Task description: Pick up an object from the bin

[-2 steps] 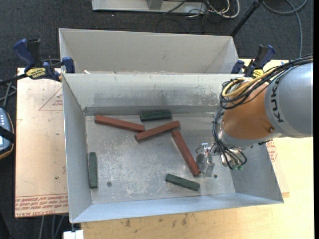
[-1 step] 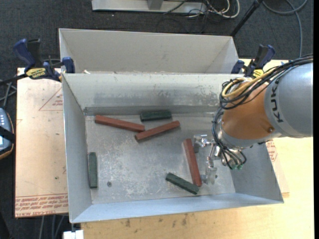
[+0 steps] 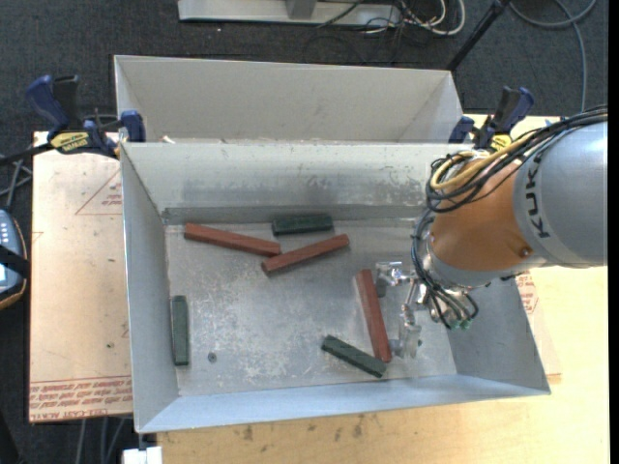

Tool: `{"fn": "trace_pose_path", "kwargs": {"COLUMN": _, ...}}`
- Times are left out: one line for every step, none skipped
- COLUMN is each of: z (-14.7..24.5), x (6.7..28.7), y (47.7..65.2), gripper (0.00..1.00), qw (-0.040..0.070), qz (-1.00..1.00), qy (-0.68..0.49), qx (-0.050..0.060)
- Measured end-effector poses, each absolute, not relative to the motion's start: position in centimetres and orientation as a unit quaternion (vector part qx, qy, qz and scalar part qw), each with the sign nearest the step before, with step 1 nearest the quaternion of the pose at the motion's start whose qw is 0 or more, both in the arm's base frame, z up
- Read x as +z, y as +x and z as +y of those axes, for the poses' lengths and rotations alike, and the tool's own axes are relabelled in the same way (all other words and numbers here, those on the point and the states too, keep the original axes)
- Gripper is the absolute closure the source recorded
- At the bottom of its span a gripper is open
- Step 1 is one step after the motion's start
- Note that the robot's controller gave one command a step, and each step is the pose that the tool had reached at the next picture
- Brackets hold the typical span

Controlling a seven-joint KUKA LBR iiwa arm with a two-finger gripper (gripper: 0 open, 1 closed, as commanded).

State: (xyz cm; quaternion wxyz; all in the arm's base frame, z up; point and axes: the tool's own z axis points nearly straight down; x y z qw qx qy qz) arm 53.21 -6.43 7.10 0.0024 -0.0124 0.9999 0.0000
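Hand [image 3: 408, 315] sits just right of the red-brown bar [image 3: 372, 317]; whether spread or pressed together, I cannot tell.

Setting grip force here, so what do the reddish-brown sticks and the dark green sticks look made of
Reddish-brown sticks: rigid, matte, straight-edged with no shine, maybe painted wood or plastic; I can't tell which. Dark green sticks: same matte, hard look, likely the same stuff.
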Motion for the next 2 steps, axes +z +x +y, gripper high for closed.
{"fn": "trace_pose_path", "kwargs": {"z": -5.9, "x": 7.1, "y": 52.9, "gripper": 0.0, "qw": 0.003, "qz": 1.0, "qy": -0.009, "qx": -0.001}}
{"fn": "trace_pose_path", "kwargs": {"z": -3.4, "x": 7.0, "y": 52.0, "gripper": 0.0, "qw": 0.002, "qz": 0.998, "qy": -0.061, "qx": 0.002}}
